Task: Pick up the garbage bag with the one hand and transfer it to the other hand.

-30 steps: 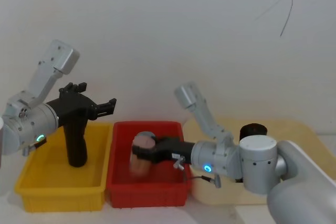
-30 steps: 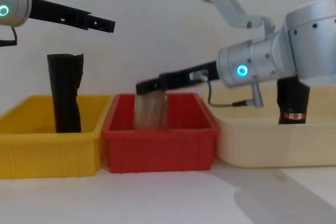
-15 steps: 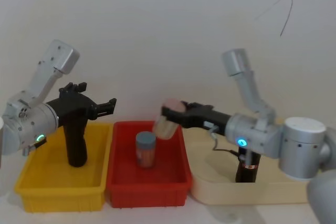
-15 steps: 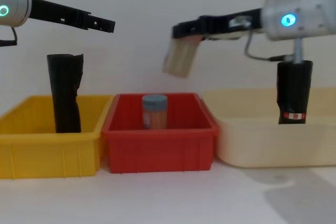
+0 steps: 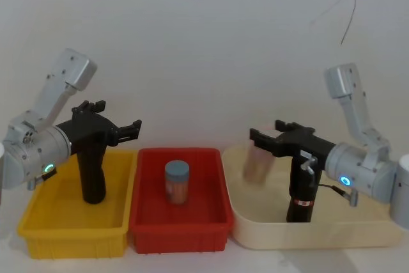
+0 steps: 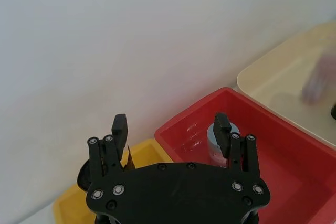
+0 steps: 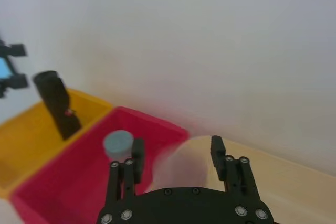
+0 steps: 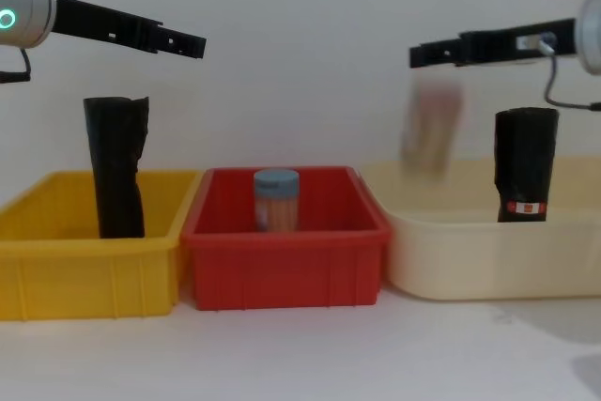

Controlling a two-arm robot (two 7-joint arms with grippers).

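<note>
Upright in the cream tray [image 5: 255, 238], the garbage bag [image 5: 300, 190] shows an unreadable red-and-white label; both end effectors gape wide.

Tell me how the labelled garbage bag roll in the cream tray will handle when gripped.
The garbage bag stands upright on a narrow end in the cream tray, so a side nudge would probably tip it. Its smooth black surface looks slippery. As rolled film, it likely gives slightly under squeeze.

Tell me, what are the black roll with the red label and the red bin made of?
The garbage bag looks like rolled thin plastic film: smooth, dull black, slightly crinkled at its top. The red bin seems hard moulded plastic, glossy, with ribbed sides.
</note>
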